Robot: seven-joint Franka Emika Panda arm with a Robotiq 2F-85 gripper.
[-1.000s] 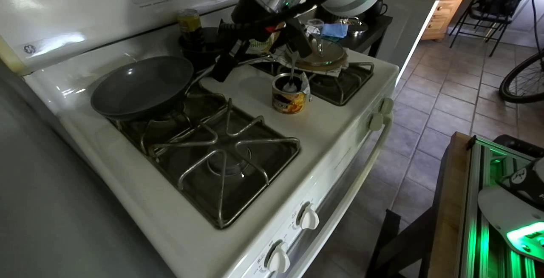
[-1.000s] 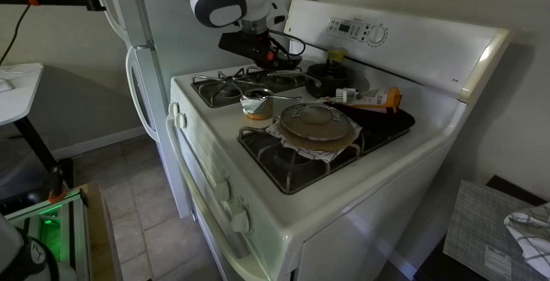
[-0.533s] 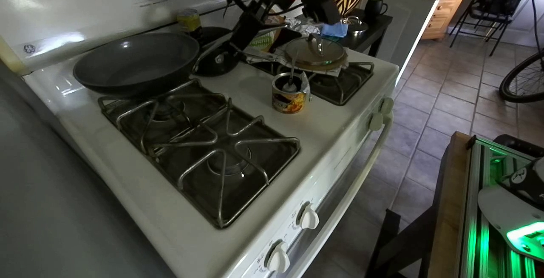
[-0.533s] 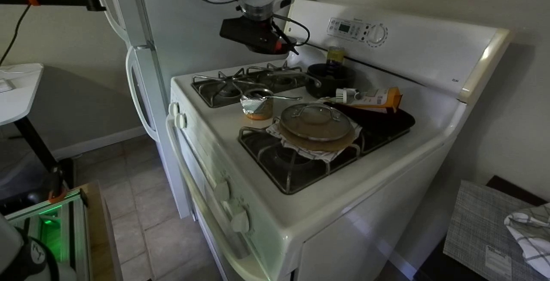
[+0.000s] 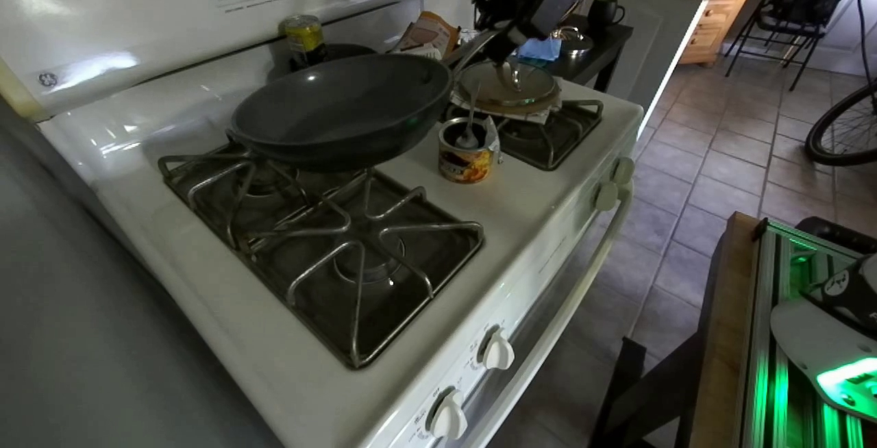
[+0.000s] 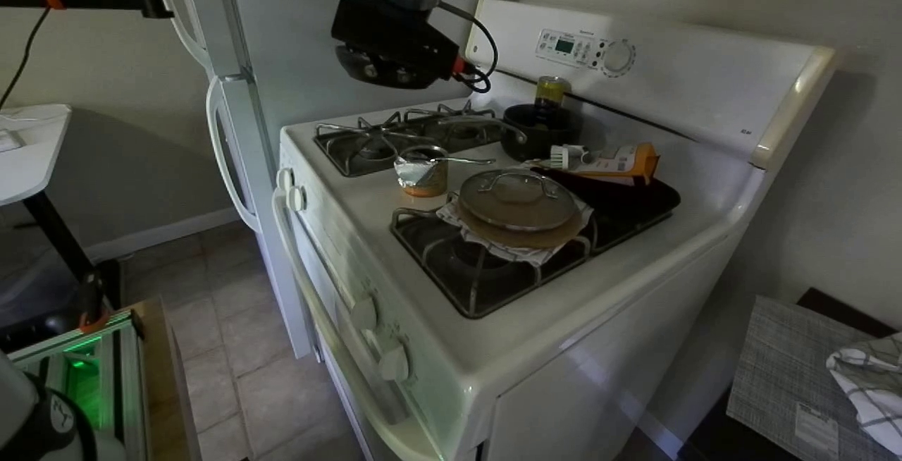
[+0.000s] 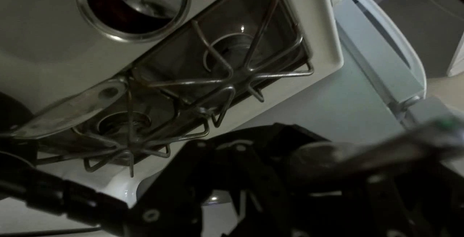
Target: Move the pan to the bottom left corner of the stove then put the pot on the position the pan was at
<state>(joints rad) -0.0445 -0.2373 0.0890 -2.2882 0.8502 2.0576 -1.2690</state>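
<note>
Pan (image 5: 336, 109) has shifted forward, probably airborne. Gripper (image 5: 508, 40) clamps its handle (image 7: 398, 152); front-left set-down pending, pot step after.

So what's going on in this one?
The robot's gripper is clamped on the handle of the big grey frying pan, holding it up off the grates on the left side of the stove. The pan is not yet set down on the front-left burner. The black pot stands at the back, between the two sets of grates. An opened can with a spoon in it stands on the stovetop.
</note>
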